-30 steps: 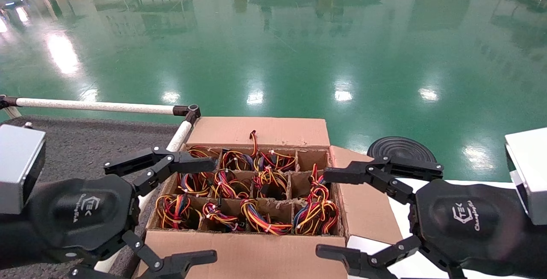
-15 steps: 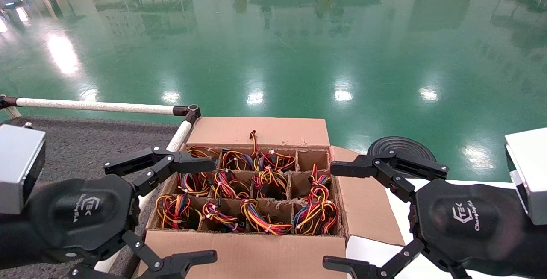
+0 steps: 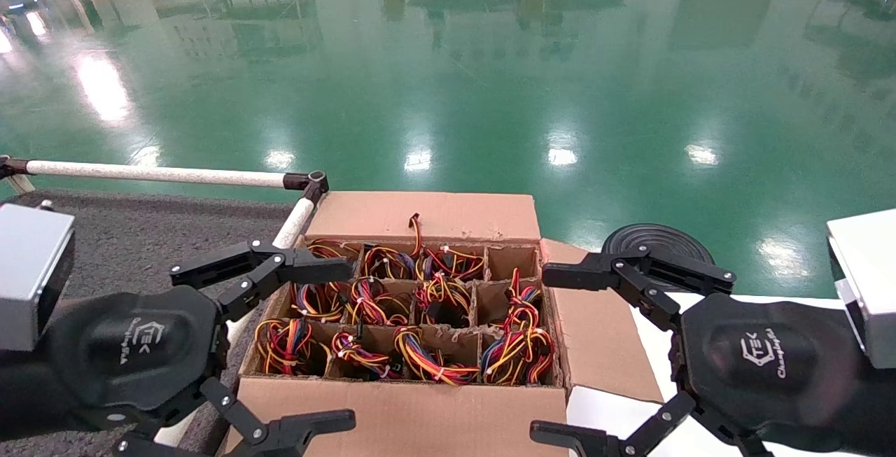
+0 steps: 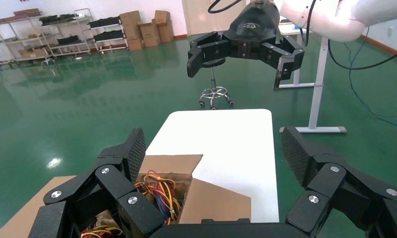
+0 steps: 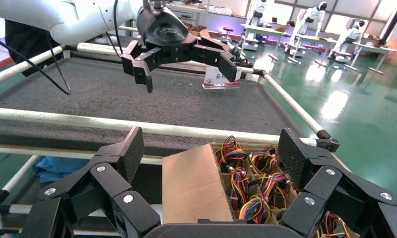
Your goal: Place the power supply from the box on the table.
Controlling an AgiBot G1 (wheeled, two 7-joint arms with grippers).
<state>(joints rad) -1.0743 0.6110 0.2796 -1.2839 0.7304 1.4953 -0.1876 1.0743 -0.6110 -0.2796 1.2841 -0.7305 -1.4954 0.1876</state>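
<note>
Both grippers are being held spread beside the box [image 3: 420, 401]: left gripper [image 3: 259, 345] at its left edge, right gripper [image 3: 609, 352] just right, opened wider since a second ago. Reaching is barely begun; a supply [image 3: 518, 348] must be picked from its cells, then carried to the table [image 3: 140, 240] beyond

- Left gripper [image 3: 346, 345], black housing behind the fingers: white logo mark with letters "TEK", plus a line of script below it, reads roughly "ChangingTek" — not certain.
- Right gripper [image 3: 542, 355], black housing: same white "TEK" logo and script line.
- White placard [image 5: 220, 78] standing on the table [image 5: 87, 94], right wrist view: red band and dark characters, too small to read.
</note>
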